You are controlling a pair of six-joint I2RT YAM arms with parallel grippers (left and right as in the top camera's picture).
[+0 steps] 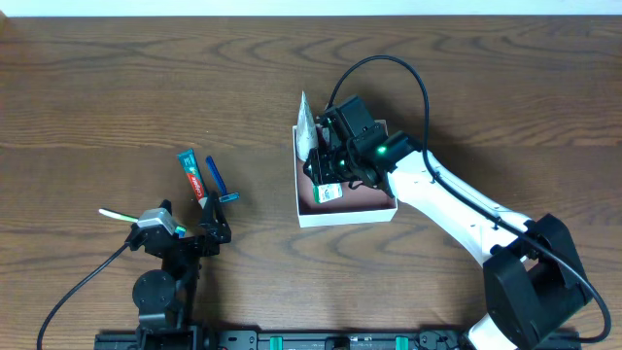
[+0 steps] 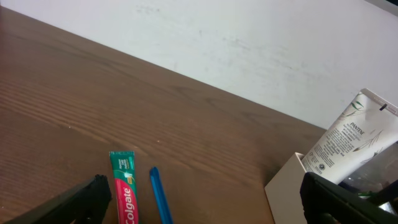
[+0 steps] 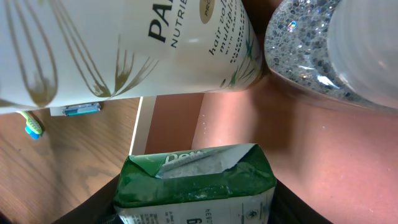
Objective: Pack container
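The container (image 1: 346, 215), a white box with a pink inside, stands at mid-table. My right gripper (image 1: 333, 173) is inside it, shut on a green Dettol soap packet (image 1: 330, 192), which fills the space between the fingers (image 3: 196, 211) in the right wrist view (image 3: 196, 180) over the pink floor (image 3: 323, 162). A white Pantene tube (image 1: 307, 122) leans in the box's back left corner. My left gripper (image 1: 209, 231) is open and empty near the table's front, just short of a Colgate toothpaste tube (image 2: 124, 193) and a blue razor (image 2: 160, 196).
A green toothbrush (image 1: 117, 215) lies under the left gripper. A clear, glittery bottle (image 3: 317, 50) sits in the box beside the Pantene tube (image 3: 124, 50). The left wrist view shows the box wall (image 2: 283, 196) and the tube (image 2: 354, 140) at the right.
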